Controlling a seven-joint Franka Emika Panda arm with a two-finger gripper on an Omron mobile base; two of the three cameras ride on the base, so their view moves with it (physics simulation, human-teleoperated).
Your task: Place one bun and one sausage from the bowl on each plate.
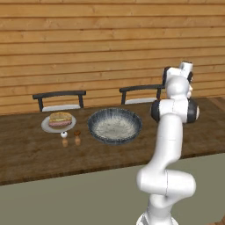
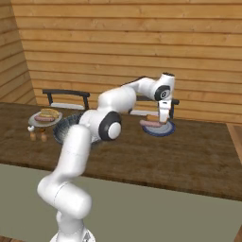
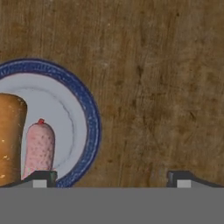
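Gripper [image 3: 111, 178] spread wide, holding nothing, poised above bluish plate [image 3: 89, 114]. Bun [image 3: 9, 138] and sausage [image 3: 39, 148] resting there. Pale plate [image 1: 46, 126] likewise filled; bowl [image 1: 115, 126] emptied.

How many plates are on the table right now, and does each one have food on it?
2. The pale grey plate sits left of the bowl, holding a bun and sausage. The blue-rimmed plate sits to the bowl's right under the pincer, also with a bun and sausage.
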